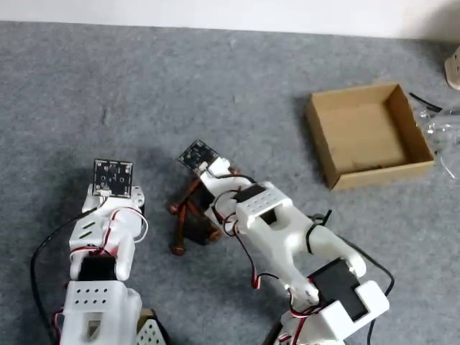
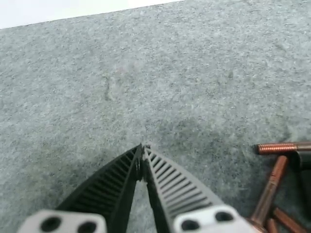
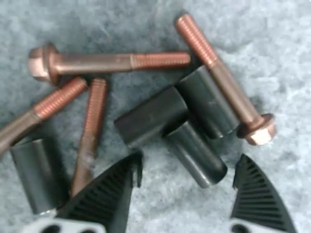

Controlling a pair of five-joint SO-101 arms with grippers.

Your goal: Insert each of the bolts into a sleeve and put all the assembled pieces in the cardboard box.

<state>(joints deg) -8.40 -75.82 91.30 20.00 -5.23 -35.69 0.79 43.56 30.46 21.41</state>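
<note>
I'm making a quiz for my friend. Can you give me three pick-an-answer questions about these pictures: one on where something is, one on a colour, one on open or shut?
1. Where is the box from the bolts? A. on them B. apart, on the table C. under them
2. What colour are the bolts? A. green B. copper C. white
3. The right hand is: A. open B. shut C. shut on a bolt
Answers: B, the box stands by itself; B, they shine copper; A, it gapes wide over the bolts.

Seemingly a robotics lab: 2 wired arms (image 1: 287, 230) with bare circuit boards (image 1: 113, 176) on a grey felt-covered table (image 1: 215, 86)
</note>
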